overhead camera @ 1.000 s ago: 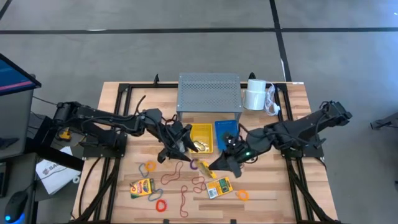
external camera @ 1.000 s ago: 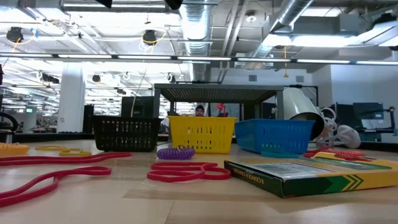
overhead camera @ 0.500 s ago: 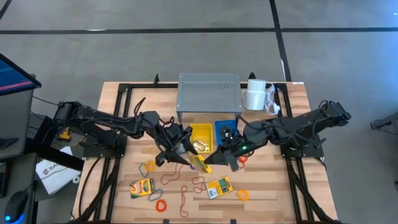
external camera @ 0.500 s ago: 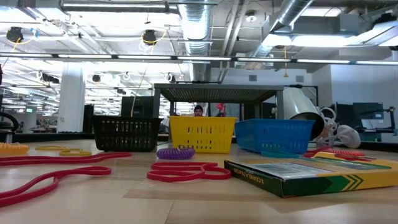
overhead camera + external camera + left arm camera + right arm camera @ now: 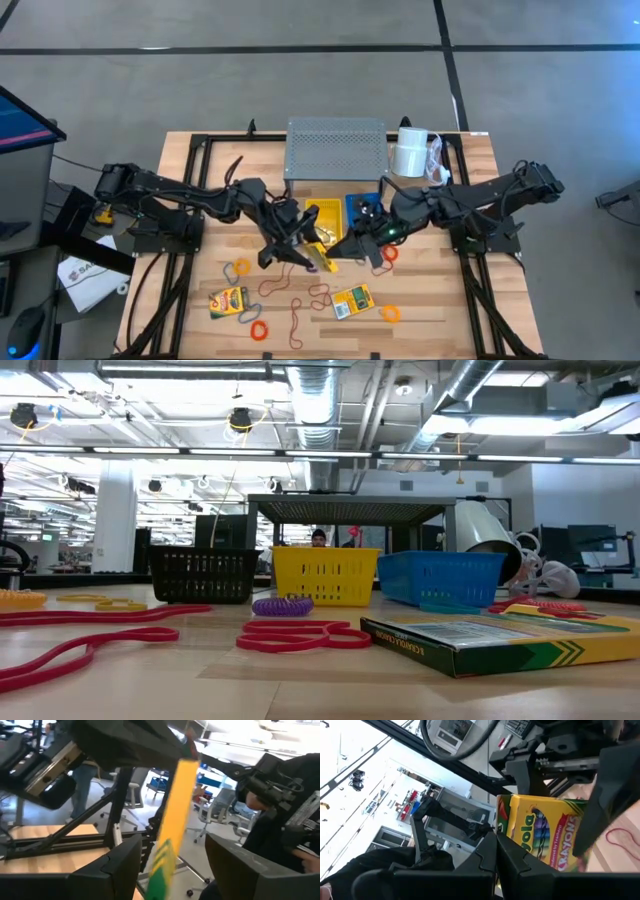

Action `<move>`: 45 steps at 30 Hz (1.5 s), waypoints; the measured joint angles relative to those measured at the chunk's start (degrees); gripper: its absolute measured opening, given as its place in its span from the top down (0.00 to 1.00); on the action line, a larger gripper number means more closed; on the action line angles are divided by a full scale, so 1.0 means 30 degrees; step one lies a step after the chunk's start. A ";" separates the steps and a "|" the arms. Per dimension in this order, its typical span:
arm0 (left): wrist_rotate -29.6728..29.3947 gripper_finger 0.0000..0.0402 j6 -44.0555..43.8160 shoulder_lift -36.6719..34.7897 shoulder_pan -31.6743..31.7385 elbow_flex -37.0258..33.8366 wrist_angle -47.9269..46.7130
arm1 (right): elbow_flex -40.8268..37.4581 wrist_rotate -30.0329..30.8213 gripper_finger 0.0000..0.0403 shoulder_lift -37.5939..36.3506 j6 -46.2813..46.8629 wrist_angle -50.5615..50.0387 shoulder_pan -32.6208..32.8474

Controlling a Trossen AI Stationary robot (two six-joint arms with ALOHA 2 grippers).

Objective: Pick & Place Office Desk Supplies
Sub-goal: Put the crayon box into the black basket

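The right gripper (image 5: 345, 250) has carried its crayon box (image 5: 322, 257) further toward the left arm since half a second ago; a second ago that box was lower, near the other box on the table. Now it hangs in the air just in front of the yellow basket (image 5: 327, 218), meeting the left gripper (image 5: 297, 243), which has edged in toward it.

From above the handover is a dark tangle. The right wrist view is clearer: the box (image 5: 547, 837) shows its printed face, with the right gripper's dark fingers (image 5: 610, 785) closed at its near corner. The left wrist view gives the box (image 5: 172, 820) edge-on, a yellow strip with a green end, standing between the left fingers (image 5: 115, 870), which are spread wide on either side and not visibly touching it.

The low view shows neither gripper, only the table: a second crayon box (image 5: 500, 640) lying flat, red rubber bands (image 5: 300, 635), a purple band (image 5: 282, 605), and the black (image 5: 205, 575), yellow and blue baskets (image 5: 440, 578) in a row. A third crayon box (image 5: 228, 300) lies at the near left.
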 joint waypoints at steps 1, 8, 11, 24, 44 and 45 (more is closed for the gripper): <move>0.0279 0.49 0.0007 -0.0001 0.0000 0.0010 0.0025 | -0.0002 0.0000 1.00 0.0000 -0.0057 0.0050 0.0000; 0.0476 0.66 0.0029 0.0000 -0.0095 0.0010 0.0128 | -0.0002 0.0007 1.00 0.0000 -0.0583 0.0430 -0.0007; 0.0483 0.76 0.0036 0.0000 -0.0095 0.0010 0.0274 | -0.0002 0.0007 1.00 0.0000 -0.0796 0.0674 -0.0003; 0.0507 0.90 0.0044 -0.0007 -0.0095 0.0010 0.0266 | -0.0012 -0.0023 1.00 0.0000 -0.0949 0.1073 0.0000; 0.0795 0.94 0.0041 -0.2001 0.0463 -0.0026 -0.3326 | -0.0017 0.1257 0.50 -0.1268 -0.1740 0.0467 -0.0415; 0.0800 0.94 0.0038 -0.2256 0.0653 -0.0026 -0.4250 | -0.0017 0.1590 0.50 -0.1529 -0.1936 0.0134 -0.0415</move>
